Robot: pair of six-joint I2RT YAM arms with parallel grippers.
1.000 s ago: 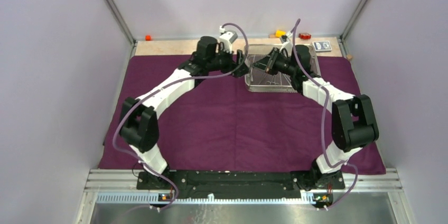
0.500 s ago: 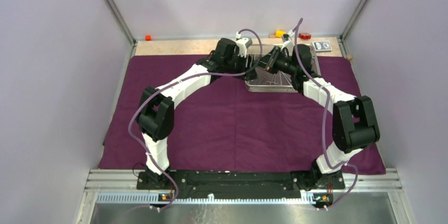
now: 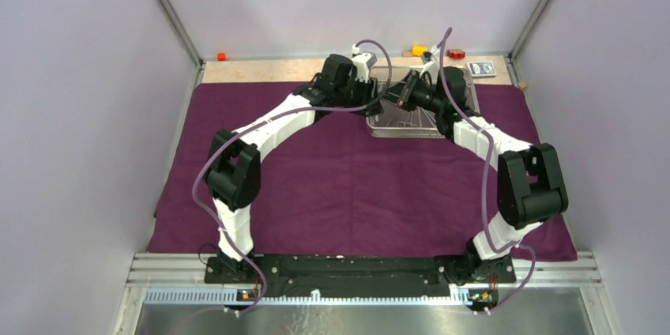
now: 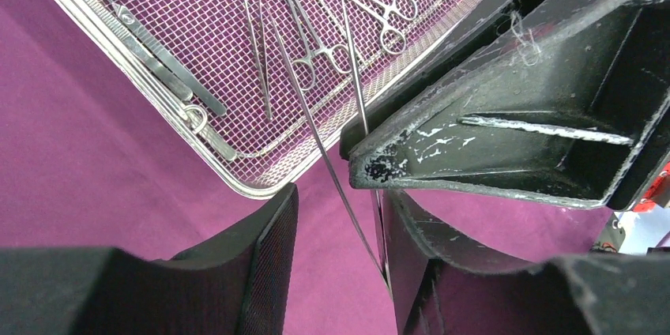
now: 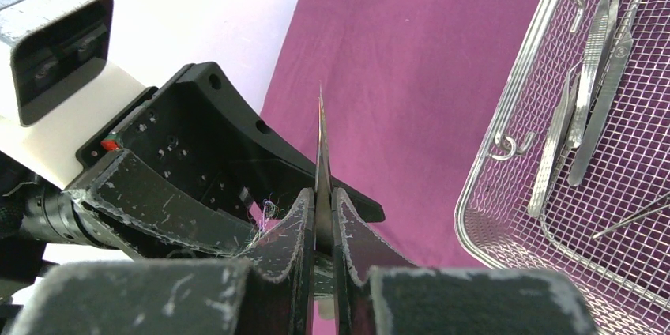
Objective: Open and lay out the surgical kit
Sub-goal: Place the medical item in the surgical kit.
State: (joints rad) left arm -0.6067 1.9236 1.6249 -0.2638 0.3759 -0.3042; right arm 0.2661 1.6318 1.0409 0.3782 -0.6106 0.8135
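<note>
The dark purple cloth [image 3: 355,185] lies spread flat, with the wire-mesh steel tray [image 3: 379,131] on its far middle. Ring-handled clamps [image 4: 387,15] and flat tweezers [image 5: 589,98] lie in the tray. My right gripper [image 5: 322,193] is shut on a slim pair of steel tweezers [image 5: 321,137], held above the cloth at the tray's left end. My left gripper [image 4: 340,193] meets it there with its jaws apart. The tweezers' [image 4: 316,126] joined end reaches between those jaws and lies against the right finger [image 4: 411,248]. In the top view both grippers [image 3: 385,96] sit tip to tip.
Along the far table edge sit an orange block [image 3: 222,56], a yellow block [image 3: 419,50], a red block [image 3: 456,54] and a blue-white card packet [image 3: 482,69]. Grey walls close in on both sides. The tray's rim [image 4: 237,185] lies just beyond my left fingers.
My left arm has shifted a little and dropped slightly beside the right gripper at the tray. Its jaws have narrowed around the held tweezers. The right arm has stayed still.
</note>
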